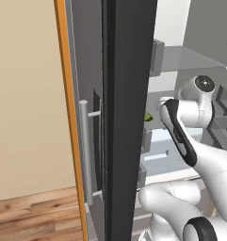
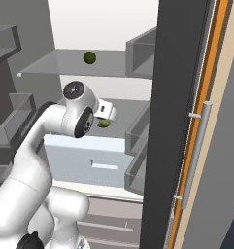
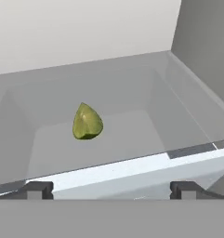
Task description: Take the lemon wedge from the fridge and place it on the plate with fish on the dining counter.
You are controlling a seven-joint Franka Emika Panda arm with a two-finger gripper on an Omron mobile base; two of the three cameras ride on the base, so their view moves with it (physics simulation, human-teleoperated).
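The two-finger gripper hangs with its dark tips spread wide and nothing between them, short of the small yellow-green lemon wedge. The wedge lies apart from the fingers on a clear glass shelf inside the open grey fridge.

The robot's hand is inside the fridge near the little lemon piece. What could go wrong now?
1. The lemon wedge is tiny and still apart from the wide-open fingers, so they might close crooked and knock it away.
2. It lies on a glass shelf; reaching low could bump the shelf's front edge.
3. The fridge door stands close, so the arm could hit it pulling out.
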